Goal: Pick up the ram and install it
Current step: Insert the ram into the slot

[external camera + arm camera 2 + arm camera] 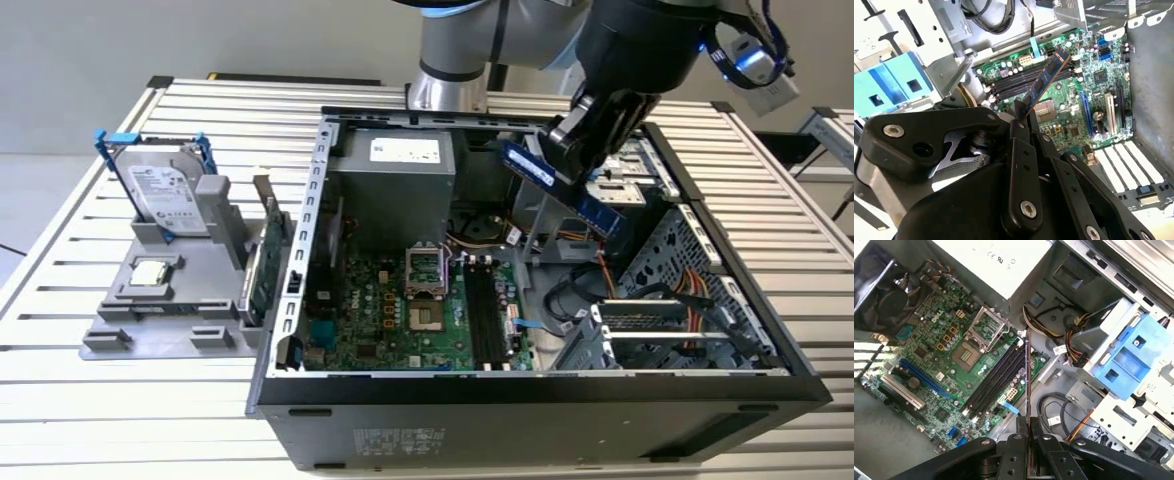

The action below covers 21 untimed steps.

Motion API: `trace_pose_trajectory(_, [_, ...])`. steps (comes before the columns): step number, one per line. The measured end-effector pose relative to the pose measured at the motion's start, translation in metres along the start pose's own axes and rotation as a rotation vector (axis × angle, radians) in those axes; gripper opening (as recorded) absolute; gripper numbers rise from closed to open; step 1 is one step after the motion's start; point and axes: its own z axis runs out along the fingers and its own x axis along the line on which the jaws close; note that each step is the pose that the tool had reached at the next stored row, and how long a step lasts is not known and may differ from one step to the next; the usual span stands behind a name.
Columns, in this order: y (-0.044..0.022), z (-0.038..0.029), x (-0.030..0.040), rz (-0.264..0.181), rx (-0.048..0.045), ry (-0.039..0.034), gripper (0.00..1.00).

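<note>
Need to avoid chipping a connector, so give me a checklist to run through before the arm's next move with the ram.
1. Ram gripped by the end effector: ok, clamped in both wrist views.
2. Ram clear of the motherboard: ok, it hangs above the open case.
3. Memory slots free: ok, they look empty.
4. Ram level with the slots: not ok, it looks tilted in the exterior view.
5. Slot latches open: cannot tell.
6. Ram over the target slot: not ok, it is off to the side of the slots.
</note>
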Motion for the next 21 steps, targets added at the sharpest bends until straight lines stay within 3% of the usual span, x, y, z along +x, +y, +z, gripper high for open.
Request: trace_pose_trajectory(21, [-0.0035,0.0003,0.0026,0.218,-0.0006,-0.0071,0.00])
